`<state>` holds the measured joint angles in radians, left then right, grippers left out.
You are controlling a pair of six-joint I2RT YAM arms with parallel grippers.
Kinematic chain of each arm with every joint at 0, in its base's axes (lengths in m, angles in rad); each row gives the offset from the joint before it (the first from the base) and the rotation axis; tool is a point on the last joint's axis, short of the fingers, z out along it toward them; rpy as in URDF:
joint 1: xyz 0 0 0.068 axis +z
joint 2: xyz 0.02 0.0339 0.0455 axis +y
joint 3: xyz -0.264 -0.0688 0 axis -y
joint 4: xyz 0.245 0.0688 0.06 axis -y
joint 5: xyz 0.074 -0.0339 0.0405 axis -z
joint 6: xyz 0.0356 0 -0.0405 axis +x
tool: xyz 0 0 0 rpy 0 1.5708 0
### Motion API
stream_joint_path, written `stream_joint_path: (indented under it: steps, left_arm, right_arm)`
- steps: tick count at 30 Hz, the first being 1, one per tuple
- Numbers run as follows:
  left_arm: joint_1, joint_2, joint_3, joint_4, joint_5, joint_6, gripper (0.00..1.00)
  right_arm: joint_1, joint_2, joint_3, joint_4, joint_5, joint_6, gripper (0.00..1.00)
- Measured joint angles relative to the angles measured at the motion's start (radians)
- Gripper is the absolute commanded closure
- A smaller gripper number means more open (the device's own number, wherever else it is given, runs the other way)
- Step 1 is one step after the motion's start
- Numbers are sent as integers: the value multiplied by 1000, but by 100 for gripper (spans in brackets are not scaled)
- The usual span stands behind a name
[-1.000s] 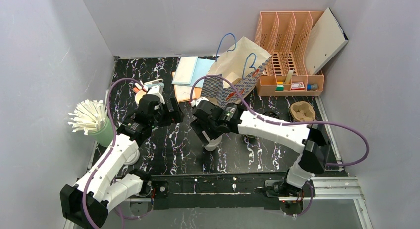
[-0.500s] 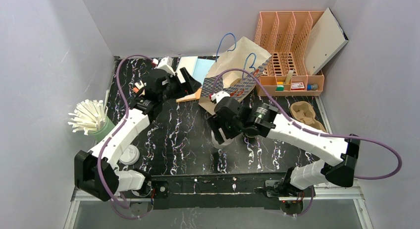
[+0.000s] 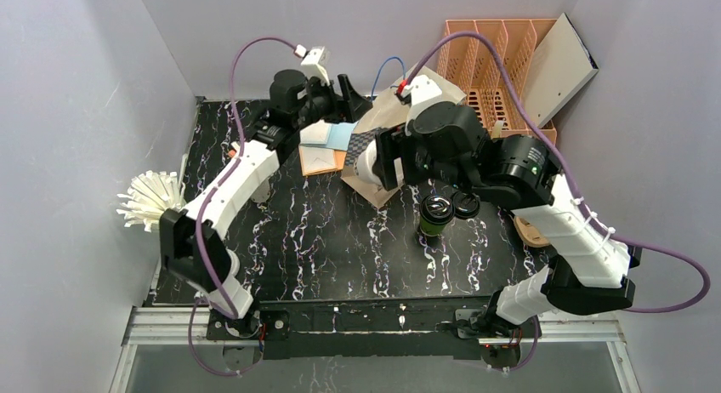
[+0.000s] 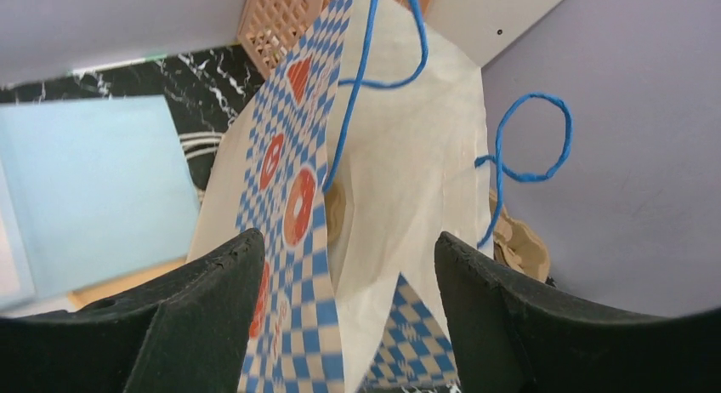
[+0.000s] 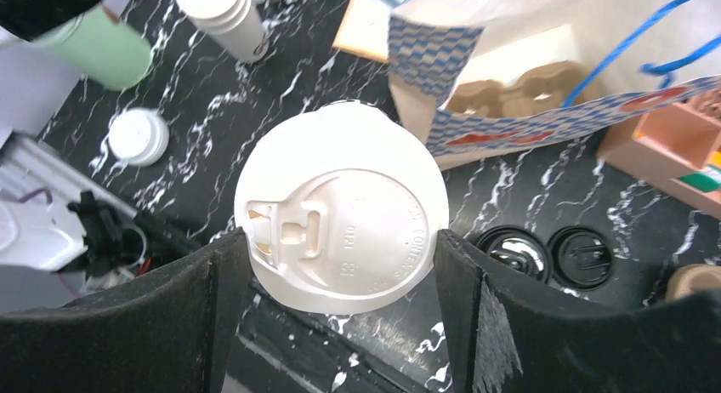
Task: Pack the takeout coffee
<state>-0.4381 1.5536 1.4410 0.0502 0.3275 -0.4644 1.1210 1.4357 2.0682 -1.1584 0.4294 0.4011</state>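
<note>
The left gripper [image 3: 340, 91] has swung from the 9 o'clock side of the table toward 12 o'clock. It now sits at the far edge with its jaws apart around the top edge of the paper bag [image 3: 384, 114]. Its elbow now covers the holder under the white straws [image 3: 146, 204]. The right gripper [image 5: 340, 253] has carried the white-lidded cup [image 3: 366, 165] from the table's middle toward 12 o'clock, up to the bag's mouth. Its elbow has pushed out toward 4 o'clock. That has uncovered a dark green cup [image 3: 435, 216] with a black lid at centre and hidden most of the cardboard carrier [image 3: 531, 231].
</note>
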Motion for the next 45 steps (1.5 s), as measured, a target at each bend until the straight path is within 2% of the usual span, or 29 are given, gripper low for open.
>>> stream_joint_path:
  steps: [5,9,11,15,17,21,25,28,33,39,45]
  left_arm:
    - [-17,156,159,-11,45,74,36]
    - [-39,245,229,-56,55,116,45]
    - [-53,279,260,-83,53,135,54]
    - [-80,330,331,-150,29,179,85]
    - [-93,343,369,-194,1,203,93]
    - [-113,341,434,-295,-90,220,100]
    - [-121,288,426,-384,-192,181,100]
    - [-121,203,373,-434,-266,122,100]
    - [-131,-38,185,-467,-392,-21,100]
    - [-238,-359,-147,-408,-549,-209,100]
    - [-307,-519,-397,-331,-641,-435,99]
  right_arm:
    - [-3,16,72,-13,115,-29,37]
    - [-5,15,63,-6,197,-44,38]
    - [-5,0,31,20,235,-53,38]
    - [-5,-74,-78,75,288,-67,39]
    - [-6,-110,-110,91,306,-68,39]
    - [-6,-169,-138,121,333,-68,39]
    - [-6,-197,-150,143,339,-68,40]
    - [-6,-199,-158,154,335,-69,40]
    - [-6,-197,-182,182,312,-77,41]
    - [-6,-185,-189,230,243,-91,42]
    - [-6,-156,-193,295,166,-96,43]
